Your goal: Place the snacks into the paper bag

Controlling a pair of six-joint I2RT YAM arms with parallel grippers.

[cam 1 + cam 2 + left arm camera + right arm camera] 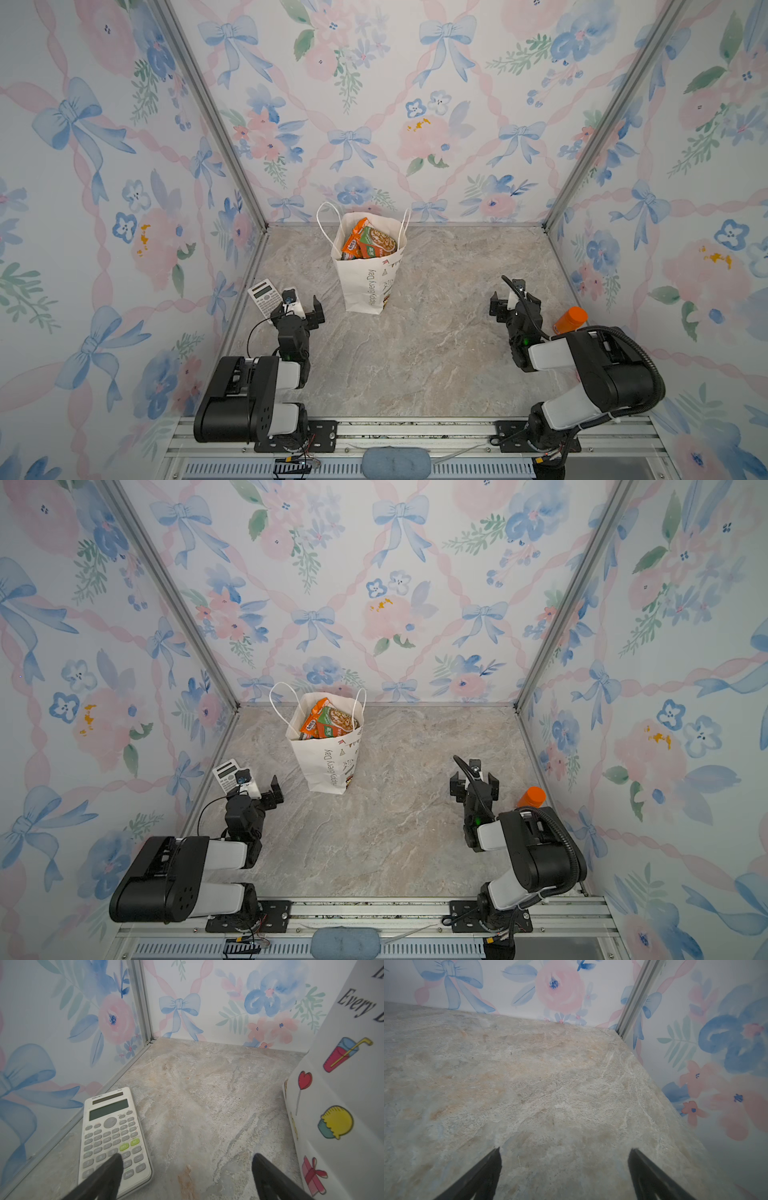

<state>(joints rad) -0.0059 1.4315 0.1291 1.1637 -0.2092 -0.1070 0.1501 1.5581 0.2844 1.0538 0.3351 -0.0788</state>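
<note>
Left wrist view is given over to print: "Every" is read on the white paper bag (pixel 342 1095), above doodles of a red drink with a straw, a heart lollipop, a yellow cupcake and a pink gift box. A white calculator (pixel 114 1136) is seen lying flat at the edge of the table (pixel 207 1095), with green keys marked "DEL" and "AC"; its brand line is too small to be made out. The left gripper (pixel 188 1157) is spread wide with nothing held, one finger being seen in front of the calculator's keys. In both top views "Happy Every Day" is read down the bag's front. The bag is stood upright toward the back of the table, and the snacks (pixel 368 243) are seen inside its open mouth, an orange packet against a green one, their lettering blurred. The right gripper (pixel 565 1149) is held wide open and empty above the table. An orange-capped bottle (pixel 570 320) is placed at the table's right edge. The table is patterned as grey-beige marble and is enclosed by walls (pixel 374 104) papered with blue bows and pink flowers.
</note>
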